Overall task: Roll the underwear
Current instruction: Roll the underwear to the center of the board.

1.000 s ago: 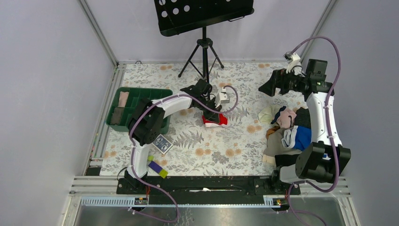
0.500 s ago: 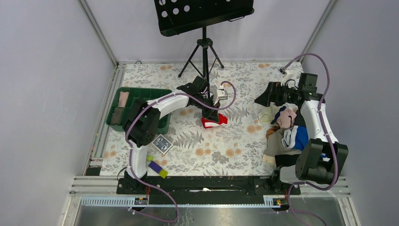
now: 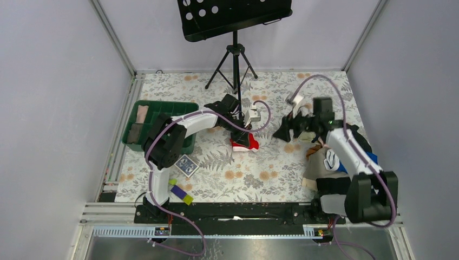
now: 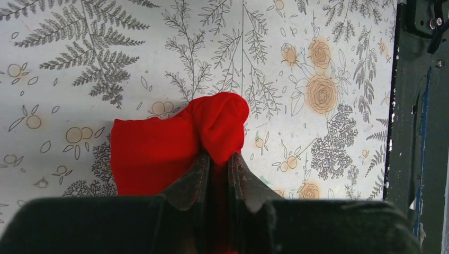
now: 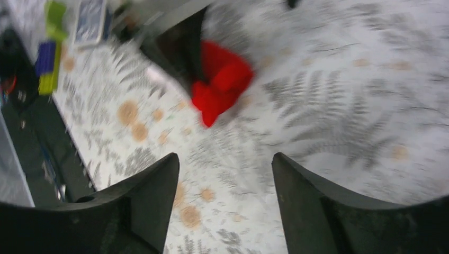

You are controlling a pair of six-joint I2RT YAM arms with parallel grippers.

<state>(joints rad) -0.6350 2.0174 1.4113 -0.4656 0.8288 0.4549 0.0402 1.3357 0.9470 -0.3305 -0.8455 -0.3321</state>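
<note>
Underwear [image 4: 159,143] half hidden in tightly pinched left hand [image 4: 218,159]; right hand [image 5: 225,164] wide apart, empty, its view blurred

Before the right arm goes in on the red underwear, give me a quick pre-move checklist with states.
1. Grip: left gripper shut on underwear: ok.
2. Free arm: right gripper open, nothing between its fingers: ok.
3. Approach: table bare between right gripper and underwear: ok.
4. Roll: underwear loosely bunched, not rolled tight: not ok.
5. Right wrist view: blurred: not ok.
</note>
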